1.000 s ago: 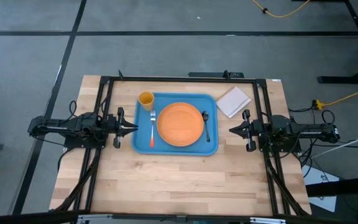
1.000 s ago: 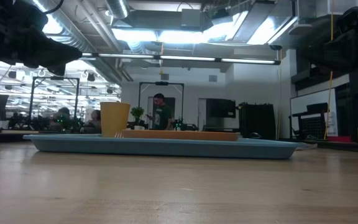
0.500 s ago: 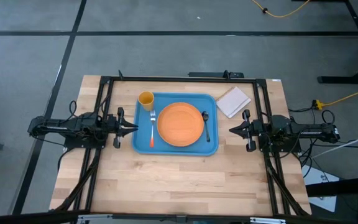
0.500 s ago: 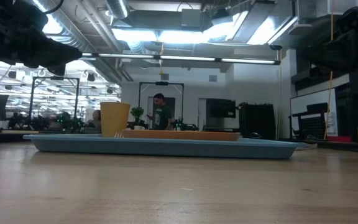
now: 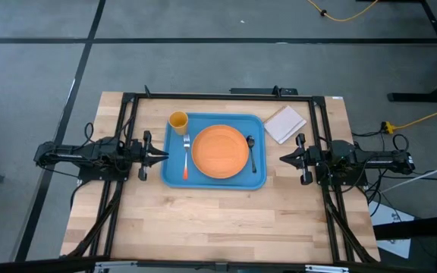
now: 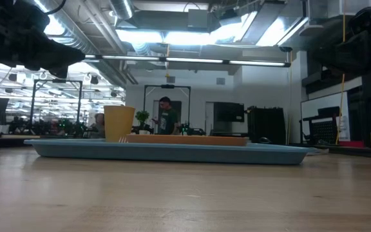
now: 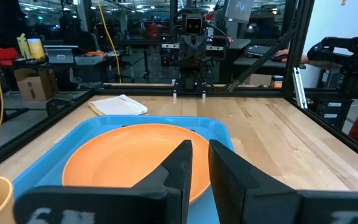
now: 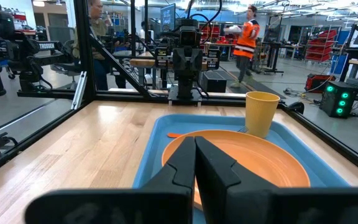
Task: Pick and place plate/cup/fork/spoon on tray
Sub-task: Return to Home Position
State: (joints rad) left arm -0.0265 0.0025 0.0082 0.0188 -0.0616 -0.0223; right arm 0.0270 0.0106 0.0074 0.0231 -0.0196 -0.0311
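Observation:
The light-blue tray (image 5: 174, 173) lies at the table's middle. On it the orange plate (image 5: 220, 152) lies flat in the centre. The yellow-orange cup (image 5: 177, 121) stands upright in the far left corner. The fork (image 5: 186, 155) lies left of the plate and the dark spoon (image 5: 252, 152) right of it. My left gripper (image 5: 165, 156) hovers level just off the tray's left rim, its fingers all but shut with a narrow slit between them. My right gripper (image 5: 282, 158) hovers level just off the right rim, shut. Both are empty.
A small white square pad (image 5: 285, 123) lies on the table at the far right of the tray. A dark frame (image 5: 218, 97) runs around the work area. Bare wood lies toward the near edge (image 5: 218, 227). People (image 6: 167, 116) stand in the room beyond.

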